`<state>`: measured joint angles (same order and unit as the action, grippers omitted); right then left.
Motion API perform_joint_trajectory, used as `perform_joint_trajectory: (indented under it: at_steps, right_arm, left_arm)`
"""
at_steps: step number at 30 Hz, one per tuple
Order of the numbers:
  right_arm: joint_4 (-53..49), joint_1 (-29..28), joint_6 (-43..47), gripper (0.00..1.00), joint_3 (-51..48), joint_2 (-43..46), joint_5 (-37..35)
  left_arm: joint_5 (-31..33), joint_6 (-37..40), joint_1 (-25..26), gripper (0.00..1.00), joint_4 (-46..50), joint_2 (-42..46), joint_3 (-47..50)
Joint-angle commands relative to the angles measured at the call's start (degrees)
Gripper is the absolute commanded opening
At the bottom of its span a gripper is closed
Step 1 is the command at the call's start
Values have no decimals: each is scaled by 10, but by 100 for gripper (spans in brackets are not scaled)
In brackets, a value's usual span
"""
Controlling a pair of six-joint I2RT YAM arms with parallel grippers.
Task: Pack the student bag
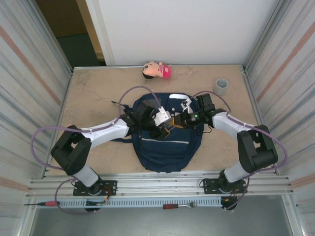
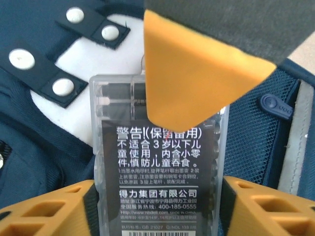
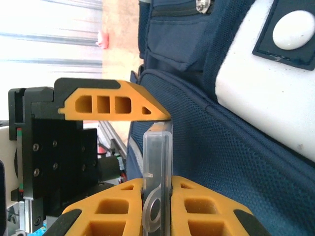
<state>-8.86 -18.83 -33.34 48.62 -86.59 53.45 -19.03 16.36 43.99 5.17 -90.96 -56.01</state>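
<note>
Jaws of your right gripper (image 3: 157, 183) pinch the flat faces of a clear plastic case (image 2: 157, 162) printed with Chinese text. Your left gripper (image 2: 158, 191) has its jaws set wide along the case's two long edges, and you cannot tell whether they press it. Both meet just above the navy student bag (image 1: 167, 147), which lies flat on the table (image 1: 93, 93) between your arms

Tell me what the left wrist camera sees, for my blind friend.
A clear plastic case with a dark label of white Chinese writing sits between the orange left fingers at the bottom. An orange right finger pokes down over its top, and a dark blue backpack lies behind.
</note>
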Motion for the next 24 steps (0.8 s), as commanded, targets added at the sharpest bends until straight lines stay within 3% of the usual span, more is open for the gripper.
perform_joint_trajectory:
  at_steps: [1,6,12,14,18,24]
  right_arm:
    - [-15,33,11,1,-11,67,-9]
    - [-31,118,-5,0,-64,174,-19]
    - [-71,244,-23,1,-135,345,-22]
    - [-106,268,-15,2,-143,391,-29]
    - [-162,288,3,2,-143,443,-31]
    - [-181,288,6,2,-143,448,-27]
  left_arm:
    - [19,13,3,72,21,40,-10]
    - [31,32,4,79,65,97,-19]
    - [-77,119,9,74,167,139,-19]
    - [-63,150,24,75,176,137,-8]
    - [33,229,87,79,199,111,3]
    - [103,220,103,75,149,66,13]
